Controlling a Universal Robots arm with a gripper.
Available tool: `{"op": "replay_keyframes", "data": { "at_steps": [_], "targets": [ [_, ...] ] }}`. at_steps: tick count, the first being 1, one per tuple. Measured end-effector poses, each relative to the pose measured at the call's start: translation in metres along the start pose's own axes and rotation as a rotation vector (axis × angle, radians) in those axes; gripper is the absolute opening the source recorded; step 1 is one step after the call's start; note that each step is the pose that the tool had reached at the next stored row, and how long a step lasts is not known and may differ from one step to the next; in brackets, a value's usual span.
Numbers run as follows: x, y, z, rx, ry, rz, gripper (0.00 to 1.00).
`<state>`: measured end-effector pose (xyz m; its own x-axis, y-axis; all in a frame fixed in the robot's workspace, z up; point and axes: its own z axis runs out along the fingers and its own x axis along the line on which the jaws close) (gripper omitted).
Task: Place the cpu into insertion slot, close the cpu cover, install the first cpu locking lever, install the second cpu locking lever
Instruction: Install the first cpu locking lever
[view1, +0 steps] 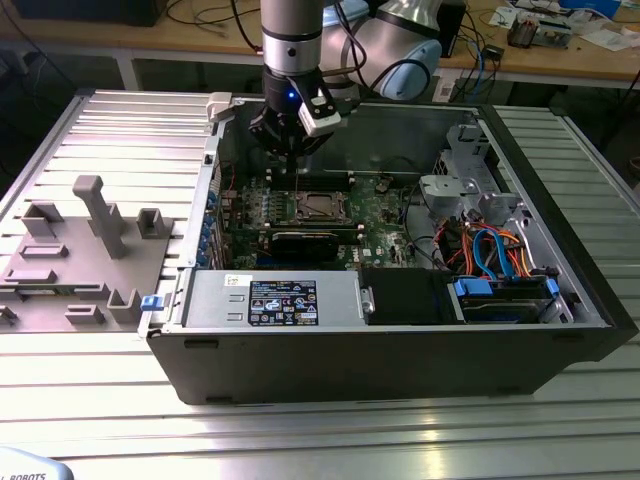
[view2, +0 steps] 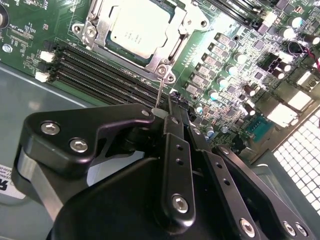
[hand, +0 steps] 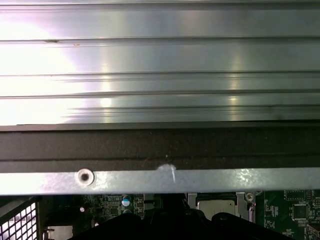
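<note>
The cpu (view2: 135, 27) lies flat in the insertion slot (view1: 315, 207) on the green board, its silvery top showing. The cpu cover (view2: 176, 46) is down around it as a metal frame. A thin wire locking lever (view2: 159, 90) stands up from the socket's corner. Its pale tip rests against the outer side of my black fingers (view2: 174, 145). My gripper (view2: 179, 112) is shut, with nothing between the fingers. In the exterior view my gripper (view1: 292, 152) hangs just above the socket inside the open computer case. The first wrist view catches the cpu (hand: 215, 207) below the case wall.
Long black memory slots (view2: 100, 70) run beside the socket. The case's far wall (hand: 160, 142) is close behind my wrist. A drive cage with orange and blue cables (view1: 490, 250) fills the exterior view's right. A power supply (view1: 275, 300) lies in front. A grey fixture (view1: 90, 250) sits outside.
</note>
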<state>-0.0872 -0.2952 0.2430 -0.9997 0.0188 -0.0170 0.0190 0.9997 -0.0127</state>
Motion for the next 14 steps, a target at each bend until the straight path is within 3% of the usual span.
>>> {"op": "replay_keyframes", "data": {
  "at_steps": [5,10,14],
  "targets": [
    [0.0000,0.0000,0.0002,-0.0003,-0.0002,0.000,0.11],
    [-0.0003,-0.0002,-0.0116,-0.0004,-0.0010,0.000,0.11],
    [-0.0019,-0.0007,-0.0102,-0.0034,0.0029,0.000,0.11]
  ]
}}
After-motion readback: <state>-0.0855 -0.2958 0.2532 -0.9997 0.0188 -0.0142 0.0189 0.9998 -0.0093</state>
